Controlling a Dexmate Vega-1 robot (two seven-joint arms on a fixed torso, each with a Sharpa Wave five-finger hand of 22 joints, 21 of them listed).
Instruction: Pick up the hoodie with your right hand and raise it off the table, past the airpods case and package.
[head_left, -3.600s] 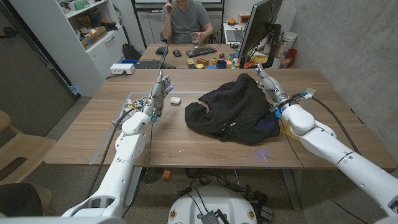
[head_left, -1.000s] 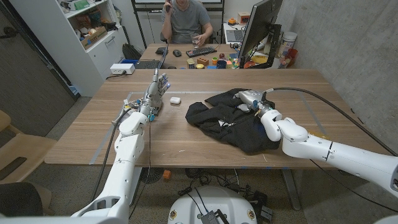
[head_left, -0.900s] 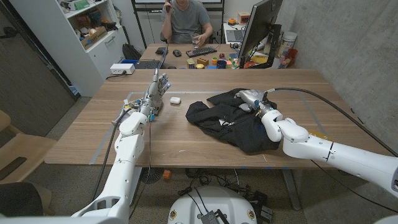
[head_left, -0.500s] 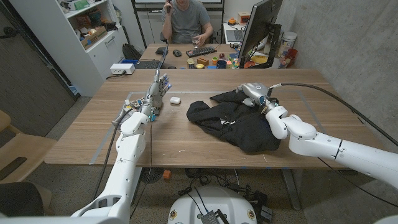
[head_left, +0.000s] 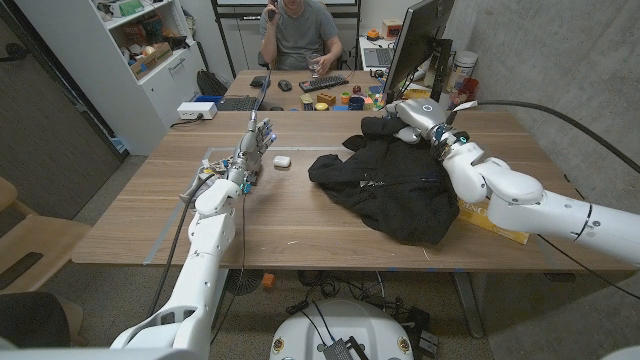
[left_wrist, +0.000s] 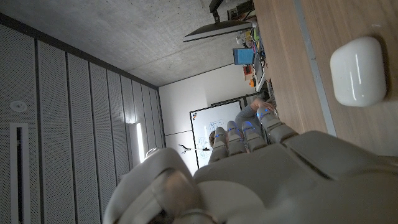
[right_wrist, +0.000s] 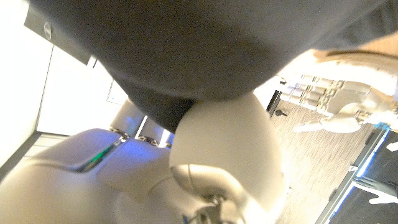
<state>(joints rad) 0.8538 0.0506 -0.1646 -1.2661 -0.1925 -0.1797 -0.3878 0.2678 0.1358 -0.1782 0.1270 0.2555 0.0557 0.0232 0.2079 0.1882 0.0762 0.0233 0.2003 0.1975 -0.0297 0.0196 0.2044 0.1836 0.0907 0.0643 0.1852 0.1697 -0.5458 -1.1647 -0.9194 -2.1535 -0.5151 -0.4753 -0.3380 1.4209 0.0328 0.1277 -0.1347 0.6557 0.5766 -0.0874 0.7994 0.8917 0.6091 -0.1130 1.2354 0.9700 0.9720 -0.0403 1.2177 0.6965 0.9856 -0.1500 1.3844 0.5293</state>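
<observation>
**Right hand grips the hoodie at its far edge**

The right hand (head_left: 418, 112) holds a bunch of the black hoodie (head_left: 392, 185) near the table's far side, lifting that part into a peak while the rest of the garment drapes down and spreads across the wooden table (head_left: 300, 215). In the right wrist view the dark cloth (right_wrist: 205, 43) covers the hand's front, so the fingers cannot be made out there, though the grasp seems firm.

A yellow package (head_left: 492, 220) lies on the table just beside the hoodie's right edge, partly under the right forearm.

The left hand (head_left: 253, 150) points level toward the table's far side with its fingers apart, holding nothing. The white airpods case (head_left: 281, 160) sits on the table just beside it, well apart from the hoodie.

A person (head_left: 300, 30) sits at a desk behind the table.
</observation>
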